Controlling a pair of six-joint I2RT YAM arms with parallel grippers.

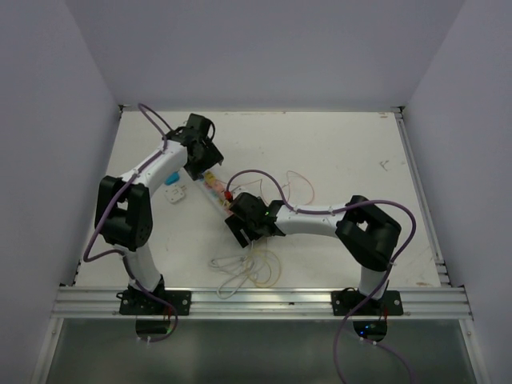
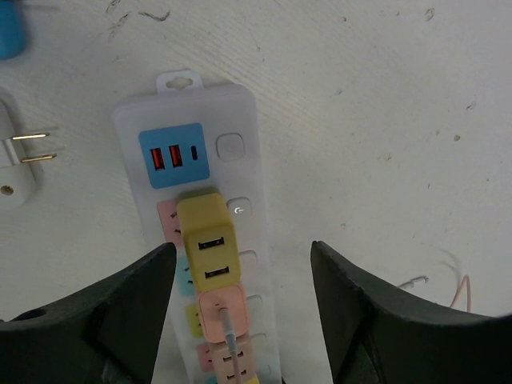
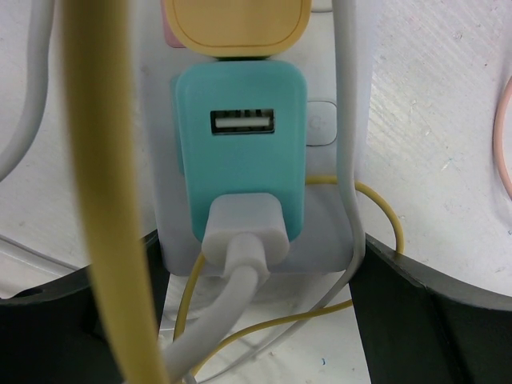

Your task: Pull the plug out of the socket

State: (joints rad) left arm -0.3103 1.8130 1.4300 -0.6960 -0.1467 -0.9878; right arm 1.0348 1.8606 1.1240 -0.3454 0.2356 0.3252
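The white socket strip (image 1: 218, 192) lies slantwise on the table between my two grippers. In the left wrist view the socket (image 2: 240, 120) shows a blue USB face, then a yellow plug (image 2: 206, 240), a pink plug (image 2: 220, 312) with a thin cable, and a peach one below. My left gripper (image 2: 240, 308) is open, its fingers astride the strip beside the pink plug, touching nothing. My right gripper (image 3: 256, 304) is shut on the socket's cord end (image 3: 324, 172), fingers against both sides. A teal plug (image 3: 240, 152) with a white USB cable sits there.
A loose white plug (image 2: 20, 156) with two prongs and a blue object (image 2: 10, 28) lie left of the strip. White and yellow cables (image 1: 248, 268) coil near the table's front edge. A thin pink cable (image 1: 300, 188) loops to the right.
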